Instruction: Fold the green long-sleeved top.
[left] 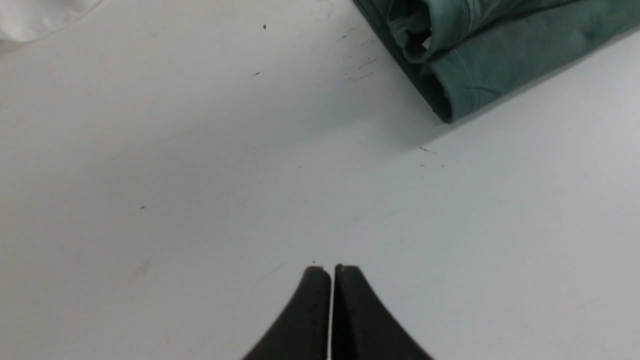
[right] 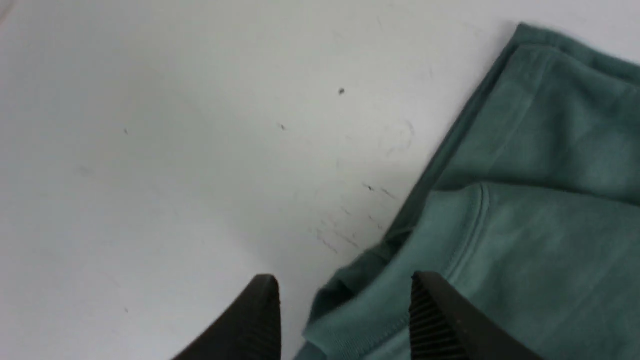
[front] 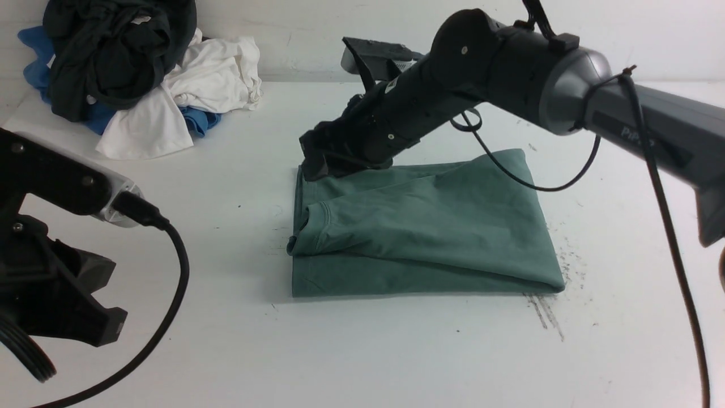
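While folded into a soft rectangle, the sage-green cotton long-sleeved top point(front: 425, 226) lies flat.
Right gripper point(right: 345, 300) spread over its hem; left gripper point(left: 332, 272) pinched closed, empty.

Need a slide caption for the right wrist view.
Right gripper open over an edge of the folded green long-sleeved top on the white table.

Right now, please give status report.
Left end effector shut, empty. Right end effector open over green top edge. Top folded flat. Nothing in the way.
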Motion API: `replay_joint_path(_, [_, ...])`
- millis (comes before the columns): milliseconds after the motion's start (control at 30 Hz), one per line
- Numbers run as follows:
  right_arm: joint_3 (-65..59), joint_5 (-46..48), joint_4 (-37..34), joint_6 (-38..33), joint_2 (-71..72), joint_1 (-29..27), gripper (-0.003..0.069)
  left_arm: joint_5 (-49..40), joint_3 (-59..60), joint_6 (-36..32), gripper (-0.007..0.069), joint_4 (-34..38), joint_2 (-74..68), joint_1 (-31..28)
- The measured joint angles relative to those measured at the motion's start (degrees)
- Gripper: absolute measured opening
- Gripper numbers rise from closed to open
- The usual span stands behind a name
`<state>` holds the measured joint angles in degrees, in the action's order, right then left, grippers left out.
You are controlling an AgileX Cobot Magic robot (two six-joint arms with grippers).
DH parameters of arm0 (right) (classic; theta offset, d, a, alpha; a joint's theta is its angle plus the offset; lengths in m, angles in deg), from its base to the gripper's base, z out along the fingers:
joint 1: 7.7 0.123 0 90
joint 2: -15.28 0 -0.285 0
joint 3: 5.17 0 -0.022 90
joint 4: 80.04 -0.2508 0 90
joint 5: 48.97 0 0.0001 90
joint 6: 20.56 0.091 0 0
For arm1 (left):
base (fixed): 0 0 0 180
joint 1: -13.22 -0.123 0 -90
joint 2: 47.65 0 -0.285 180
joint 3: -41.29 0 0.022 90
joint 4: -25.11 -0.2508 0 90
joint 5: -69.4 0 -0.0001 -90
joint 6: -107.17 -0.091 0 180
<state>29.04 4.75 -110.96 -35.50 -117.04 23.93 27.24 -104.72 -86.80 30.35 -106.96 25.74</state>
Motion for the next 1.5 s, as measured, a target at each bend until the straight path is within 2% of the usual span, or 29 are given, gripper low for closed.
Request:
replay_joint_path(33, [-0.13, 0.0, 0.15, 0.0, -0.06, 0.0, 0.0314, 0.0, 0.0, 0.0, -0.0007, 0.0, 0.0, 0.0])
replay_joint_path(167, [-3.43, 2.38, 0.91, -0.13, -2.64, 1.72, 0.0188, 0.41, 0.0, 0.0, -0.0007, 0.88, 0.0, 0.0])
replay_joint_path(300, [-4.31, -0.55, 1.03, -2.21, -6.26, 3.7, 0.0067, 0.79, 0.0, 0.0, -0.0007, 2.79, 0.0, 0.0])
replay_joint_path(400, [-2.23, -1.73, 1.3, -3.48, -6.5, 4.0, 0.0002, 0.89, 0.0, -0.42, -0.0007, 3.73, 0.0, 0.0])
replay_joint_path(500, [0.78, -0.98, 2.57, -3.9, -5.5, 3.7, -0.001, 0.89, 0.0, -0.6, -0.0007, 3.96, 0.0, 0.0])
replay_joint_path(633, [7.93, 4.96, 9.88, -3.91, -1.01, 3.51, -0.0012, 0.53, -0.11, -1.42, -0.0007, 3.96, 2.05, 0.0])
replay_joint_path(767, [14.3, 15.69, 23.16, -2.31, 5.93, 3.51, -0.0013, 3.29, 0.1, -5.89, -0.0007, 3.96, 12.32, 0.0])
replay_joint_path(800, [15.1, 16.84, 28.38, -1.42, 8.06, 3.51, -0.0014, 4.97, 0.94, -7.25, -0.0007, 4.0, 15.84, 0.0])
replay_joint_path(900, [15.07, 18.13, 37.37, 2.84, 14.19, 2.94, -0.0014, 10.16, 4.67, -9.83, -0.0007, 4.12, 24.27, 0.0])
replay_joint_path(1000, [13.8, 18.52, 43.78, 5.48, 20.85, 2.59, -0.0014, 15.6, 10.82, -10.73, -0.0007, 4.2, 31.3, 0.0])
replay_joint_path(1100, [11.16, 18.57, 46.17, 6.95, 26.64, 2.59, -0.0014, 21.31, 15.75, -10.92, -0.0007, 4.26, 36.02, 0.0])
replay_joint_path(1133, [9.04, 18.57, 46.8, 7.63, 29.86, 2.59, -0.0014, 25.59, 19.56, -10.94, -0.0007, 4.27, 38.64, 0.0])
replay_joint_path(1233, [0.31, 18.8, 47.25, 9.5, 38.34, 2.59, -0.0014, 35.6, 26.24, -10.94, -0.0007, 4.27, 43.67, 0.0])
replay_joint_path(1367, [-10.77, 17.57, 47.14, 9.64, 45.95, 2.59, -0.0014, 43.78, 31.93, -10.96, -0.0007, 4.31, 47.53, 0.0])
replay_joint_path(1500, [-25.99, 7.13, 46.4, 9.7, 54.71, 2.59, -0.0014, 47.17, 34.68, -10.96, -0.0007, 4.37, 48.1, 0.0])
